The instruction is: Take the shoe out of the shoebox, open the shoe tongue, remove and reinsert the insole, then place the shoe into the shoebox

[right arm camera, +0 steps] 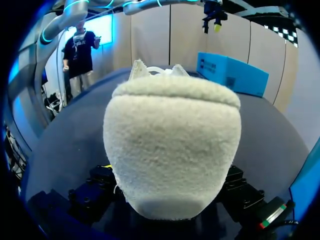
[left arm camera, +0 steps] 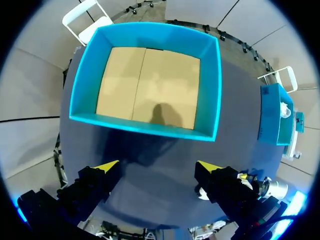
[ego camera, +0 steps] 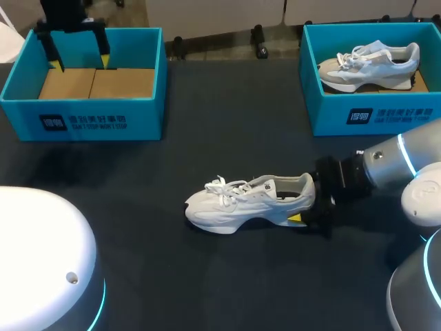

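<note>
A white shoe (ego camera: 248, 203) lies on its sole on the dark table, toe to the left, laces done up. My right gripper (ego camera: 302, 200) comes in from the right and is shut on the shoe's heel, one finger on each side. In the right wrist view the fuzzy heel (right arm camera: 172, 145) fills the space between the black fingers (right arm camera: 97, 182). The empty blue shoebox (ego camera: 83, 103) stands at the back left. My left gripper (ego camera: 77, 58) hangs open above that box, nothing between its yellow tips. The left wrist view looks down past the left gripper (left arm camera: 156, 166) into the shoebox (left arm camera: 145, 127).
A second blue box (ego camera: 372, 114) at the back right holds another pale shoe (ego camera: 368, 65). Dark table surface lies between the two boxes and in front of the white shoe.
</note>
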Robot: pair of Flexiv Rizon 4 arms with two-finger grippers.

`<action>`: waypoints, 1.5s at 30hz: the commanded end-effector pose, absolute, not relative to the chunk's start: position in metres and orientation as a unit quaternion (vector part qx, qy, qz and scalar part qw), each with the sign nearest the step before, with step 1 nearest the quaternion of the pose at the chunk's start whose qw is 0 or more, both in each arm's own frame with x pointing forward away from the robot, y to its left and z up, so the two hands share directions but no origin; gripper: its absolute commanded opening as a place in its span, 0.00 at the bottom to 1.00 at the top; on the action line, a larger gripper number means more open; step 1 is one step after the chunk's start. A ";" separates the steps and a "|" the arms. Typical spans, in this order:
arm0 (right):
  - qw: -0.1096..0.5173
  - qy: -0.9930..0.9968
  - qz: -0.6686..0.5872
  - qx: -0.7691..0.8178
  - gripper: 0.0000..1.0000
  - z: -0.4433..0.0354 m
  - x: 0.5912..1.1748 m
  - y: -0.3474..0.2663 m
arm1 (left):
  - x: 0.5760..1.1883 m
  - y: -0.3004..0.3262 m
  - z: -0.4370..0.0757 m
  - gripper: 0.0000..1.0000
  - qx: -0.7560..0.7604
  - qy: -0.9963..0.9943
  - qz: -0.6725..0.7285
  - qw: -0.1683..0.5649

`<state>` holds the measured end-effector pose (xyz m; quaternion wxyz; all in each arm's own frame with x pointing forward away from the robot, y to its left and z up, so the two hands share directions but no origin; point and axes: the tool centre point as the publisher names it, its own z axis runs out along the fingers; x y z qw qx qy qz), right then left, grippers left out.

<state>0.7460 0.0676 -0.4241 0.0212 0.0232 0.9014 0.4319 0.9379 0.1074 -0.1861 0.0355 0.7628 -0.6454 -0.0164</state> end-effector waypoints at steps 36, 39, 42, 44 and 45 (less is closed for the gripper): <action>0.022 0.901 0.432 0.023 0.00 -0.424 0.746 0.068 | 0.848 -0.082 -0.215 1.00 0.744 -0.667 -0.014 0.019; 0.022 0.901 0.432 0.023 0.00 -0.424 0.746 0.068 | 0.842 -0.096 -0.218 1.00 0.737 -0.675 -0.016 0.021; 0.022 0.901 0.432 0.023 0.00 -0.424 0.746 0.068 | 0.833 -0.109 -0.222 1.00 0.731 -0.682 -0.019 0.025; 0.022 0.901 0.432 0.023 0.00 -0.424 0.746 0.068 | 0.828 -0.116 -0.225 1.00 0.727 -0.685 -0.020 0.027; 0.022 0.901 0.432 0.023 0.00 -0.424 0.746 0.068 | 0.825 -0.119 -0.226 1.00 0.725 -0.688 -0.021 0.028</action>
